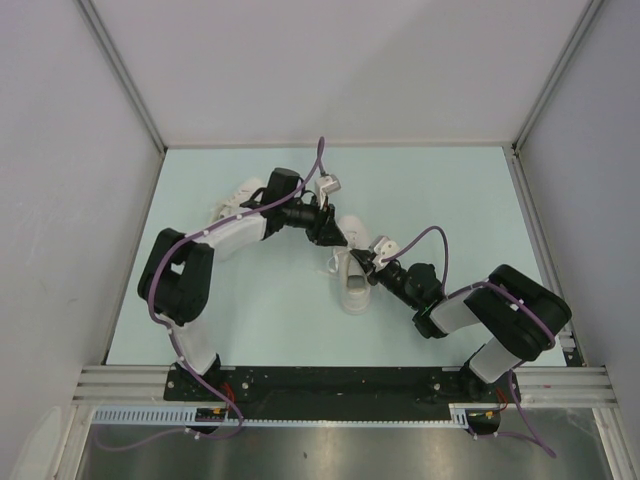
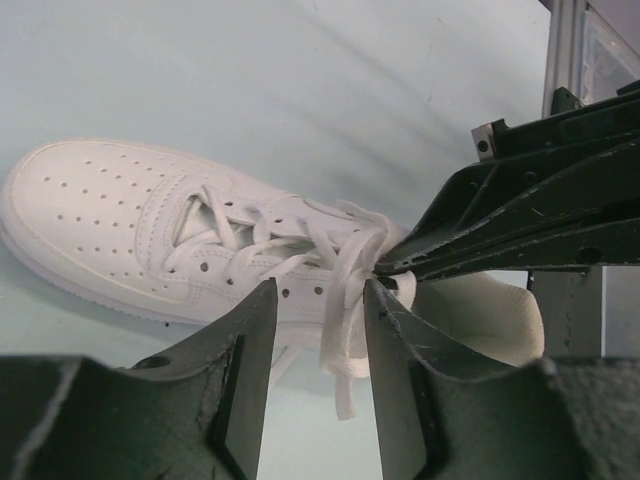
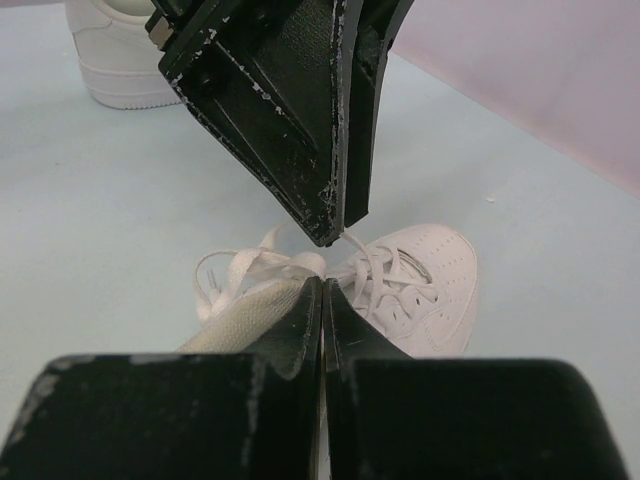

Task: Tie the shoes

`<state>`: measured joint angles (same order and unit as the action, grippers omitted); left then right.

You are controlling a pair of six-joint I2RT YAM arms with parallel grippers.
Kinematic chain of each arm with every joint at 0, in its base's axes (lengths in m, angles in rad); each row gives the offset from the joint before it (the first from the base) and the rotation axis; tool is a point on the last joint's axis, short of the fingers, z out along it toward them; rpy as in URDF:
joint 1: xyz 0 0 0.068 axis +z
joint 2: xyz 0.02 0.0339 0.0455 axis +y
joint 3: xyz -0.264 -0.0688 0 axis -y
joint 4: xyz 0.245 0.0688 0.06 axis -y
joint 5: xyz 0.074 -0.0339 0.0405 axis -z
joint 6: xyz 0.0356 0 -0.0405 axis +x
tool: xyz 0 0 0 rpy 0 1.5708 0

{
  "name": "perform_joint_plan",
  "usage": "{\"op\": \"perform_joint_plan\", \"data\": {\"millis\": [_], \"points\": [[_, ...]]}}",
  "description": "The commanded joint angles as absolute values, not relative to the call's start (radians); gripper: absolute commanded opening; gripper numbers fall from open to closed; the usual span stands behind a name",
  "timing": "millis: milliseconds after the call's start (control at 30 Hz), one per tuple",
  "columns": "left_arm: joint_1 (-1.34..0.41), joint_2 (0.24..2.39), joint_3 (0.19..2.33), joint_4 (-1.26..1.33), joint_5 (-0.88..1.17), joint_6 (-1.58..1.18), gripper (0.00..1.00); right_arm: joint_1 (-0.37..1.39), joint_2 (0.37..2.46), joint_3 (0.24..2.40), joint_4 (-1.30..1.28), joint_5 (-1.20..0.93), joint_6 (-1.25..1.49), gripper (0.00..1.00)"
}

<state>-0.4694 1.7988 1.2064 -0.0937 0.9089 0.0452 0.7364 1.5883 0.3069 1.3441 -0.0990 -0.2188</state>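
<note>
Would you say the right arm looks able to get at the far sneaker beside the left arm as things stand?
Probably not readily: the right gripper is shut on the laces of the near sneaker, the left arm hangs over the far sneaker, and the left gripper stands in between.

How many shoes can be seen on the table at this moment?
2. The first shoe lies in the middle of the table. The second shoe lies farther back on the left, partly hidden behind the left arm. No others show.
</note>
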Motion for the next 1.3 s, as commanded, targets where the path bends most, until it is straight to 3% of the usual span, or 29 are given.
{"op": "perform_joint_plan", "data": {"millis": [0, 300, 333, 367, 467, 533, 1267], "points": [[-0.459, 1.761, 1.213, -0.098, 0.876, 0.074, 0.47, 0.744, 1.609, 0.293, 1.47, -0.124, -0.232, 0.0], [-0.46, 1.805, 1.241, -0.175, 0.903, 0.129, 0.43, 0.742, 1.62, 0.293, 1.476, -0.127, -0.236, 0.0], [-0.46, 1.807, 1.243, -0.175, 0.926, 0.127, 0.41, 0.741, 1.621, 0.293, 1.479, -0.124, -0.236, 0.0], [-0.46, 1.806, 1.246, -0.176, 0.948, 0.126, 0.29, 0.741, 1.621, 0.295, 1.479, -0.124, -0.236, 0.0], [-0.46, 1.77, 1.238, -0.121, 1.014, 0.091, 0.09, 0.741, 1.621, 0.301, 1.479, -0.112, -0.229, 0.0], [-0.46, 1.741, 1.204, -0.048, 1.029, 0.043, 0.01, 0.744, 1.621, 0.311, 1.476, -0.103, -0.218, 0.0], [-0.497, 1.646, 1.103, 0.02, 1.035, 0.006, 0.0, 0.801, 1.66, 0.379, 1.511, 0.107, -0.091, 0.0]]}}
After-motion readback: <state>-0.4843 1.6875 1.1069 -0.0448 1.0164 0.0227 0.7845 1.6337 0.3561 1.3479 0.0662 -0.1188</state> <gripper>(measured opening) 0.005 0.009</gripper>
